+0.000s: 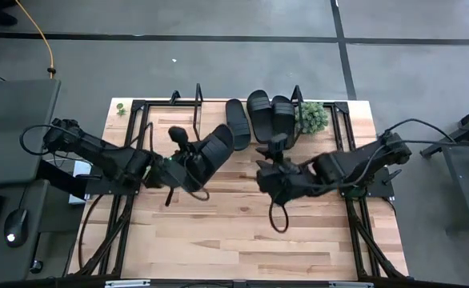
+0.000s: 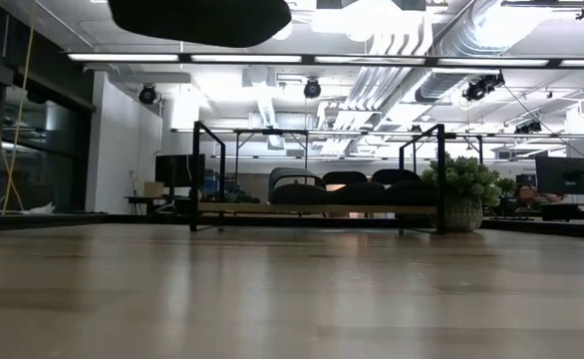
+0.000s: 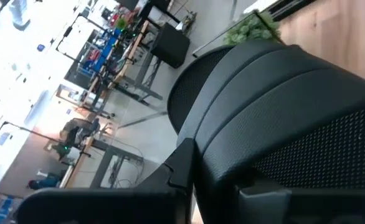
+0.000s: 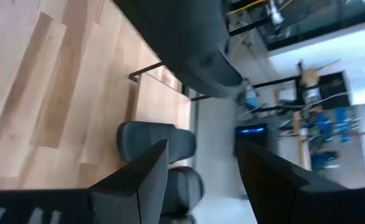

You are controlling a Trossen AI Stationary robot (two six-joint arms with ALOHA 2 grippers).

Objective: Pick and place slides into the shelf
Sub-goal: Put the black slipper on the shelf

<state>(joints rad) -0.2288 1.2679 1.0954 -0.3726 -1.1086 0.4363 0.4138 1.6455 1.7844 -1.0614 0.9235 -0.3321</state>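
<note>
One black slide (image 1: 216,147) is up in the air in my left gripper (image 1: 188,164), left of the shelf's middle; the low view shows it high above the table (image 2: 200,18). It fills about the right half of the left wrist view (image 3: 282,106). Three more slides (image 1: 258,114) rest side by side on the shelf (image 1: 198,96), soles down on its light board (image 2: 242,208). My right gripper (image 1: 276,147) hovers open just in front of those slides, touching nothing; its wrist view shows its fingers (image 4: 139,174) apart, with two shelved slides (image 4: 157,140) beyond. My left gripper is shut on the slide at the end nearest the arm (image 3: 232,168), coming from the table's left. The slide is lifted clear of the table and points away from the fingers toward the shelf. The slide's own body hides how the fingers meet it.
A potted green plant (image 1: 313,116) stands at the shelf's right end (image 2: 463,189). Black rails run along the tabletop's left and right sides (image 1: 118,224). The near half of the wooden table (image 1: 234,240) is open board. A cable loop hangs under each wrist.
</note>
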